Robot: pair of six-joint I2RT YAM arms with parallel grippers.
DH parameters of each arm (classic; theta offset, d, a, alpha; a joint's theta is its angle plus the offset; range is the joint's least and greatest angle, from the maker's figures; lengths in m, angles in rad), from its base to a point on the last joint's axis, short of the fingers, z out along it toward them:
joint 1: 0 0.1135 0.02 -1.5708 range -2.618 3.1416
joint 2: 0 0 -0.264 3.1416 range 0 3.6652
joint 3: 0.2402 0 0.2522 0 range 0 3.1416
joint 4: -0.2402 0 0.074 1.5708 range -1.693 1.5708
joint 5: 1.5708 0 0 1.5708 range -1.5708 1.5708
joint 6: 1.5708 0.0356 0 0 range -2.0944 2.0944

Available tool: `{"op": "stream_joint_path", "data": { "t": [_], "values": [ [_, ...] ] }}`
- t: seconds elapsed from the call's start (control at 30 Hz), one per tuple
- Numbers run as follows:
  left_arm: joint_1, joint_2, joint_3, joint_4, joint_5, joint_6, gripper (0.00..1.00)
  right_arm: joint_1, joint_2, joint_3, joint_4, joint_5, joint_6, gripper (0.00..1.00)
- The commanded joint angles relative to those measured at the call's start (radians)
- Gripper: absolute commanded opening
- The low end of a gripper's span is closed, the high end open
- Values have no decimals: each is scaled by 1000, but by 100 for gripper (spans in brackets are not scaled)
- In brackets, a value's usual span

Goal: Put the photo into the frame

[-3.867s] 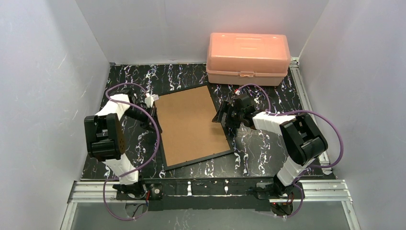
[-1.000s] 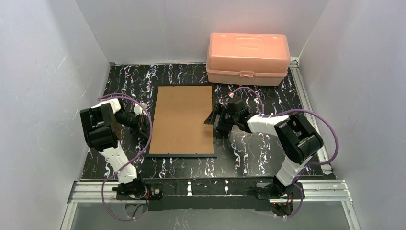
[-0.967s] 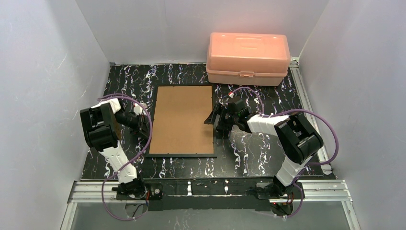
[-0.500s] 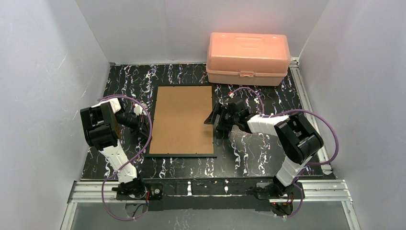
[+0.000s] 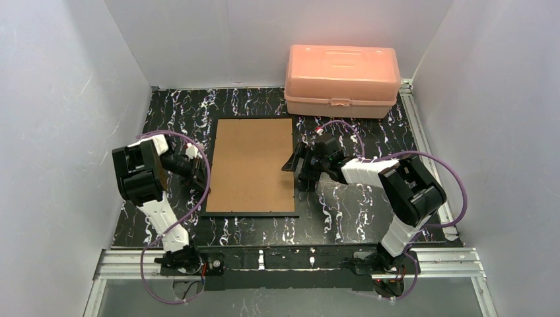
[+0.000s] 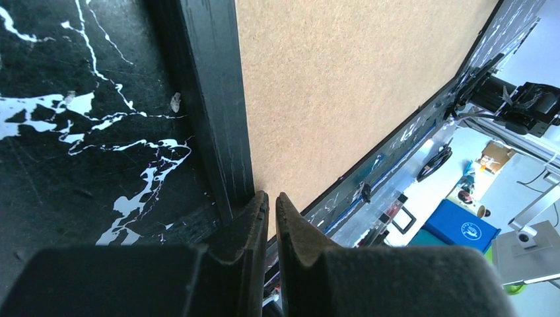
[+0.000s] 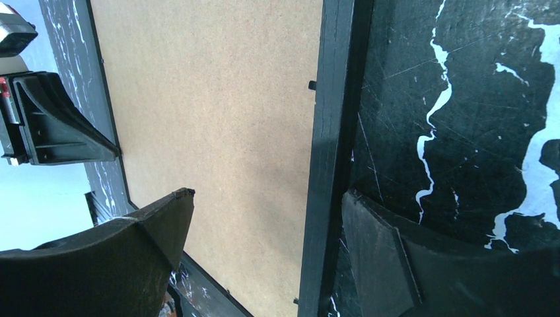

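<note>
**Operator:** Where is the frame?

**Me:** The frame (image 5: 249, 165) lies flat on the black marbled table (image 5: 178, 109), between my two arms, with its long sides running away from my bases. It is face down. The brown fibreboard back (image 6: 343, 86) is uppermost, with the thin black moulding (image 6: 218, 99) around it.

**Operator:** And your left gripper?

**Me:** My left gripper (image 6: 271, 197) is at the frame's left long side, towards its near end. Its fingers (image 6: 244, 218) are drawn together with only a thin slit between them, and I see nothing in that slit. In the left wrist view the tips sit right where the moulding meets the fibreboard. I cannot tell whether they press on it.

**Operator:** The right one?

**Me:** My right gripper (image 7: 267, 194) is spread wide and holds nothing. It straddles the frame's right long side, about halfway along. One finger (image 7: 142, 228) hangs over the fibreboard and the other (image 7: 376, 231) over bare table just outside the moulding. I cannot tell whether either tip touches down. The right wrist view also shows my left gripper across the board, at the opposite edge.

**Operator:** Anything else on the table?

**Me:** A pink plastic box (image 5: 342, 79) with its lid down stands at the far right. Its near left corner is close to the frame's far right corner.
</note>
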State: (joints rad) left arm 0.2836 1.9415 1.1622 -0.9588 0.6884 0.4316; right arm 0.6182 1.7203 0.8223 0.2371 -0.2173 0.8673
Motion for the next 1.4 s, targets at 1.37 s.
{"op": "stream_joint_path", "data": {
  "t": [1.37],
  "values": [
    [-71, -98, 239, -238, 119, 35, 14, 9, 40, -67, -213, 0, -34, 92]
  ]
}}
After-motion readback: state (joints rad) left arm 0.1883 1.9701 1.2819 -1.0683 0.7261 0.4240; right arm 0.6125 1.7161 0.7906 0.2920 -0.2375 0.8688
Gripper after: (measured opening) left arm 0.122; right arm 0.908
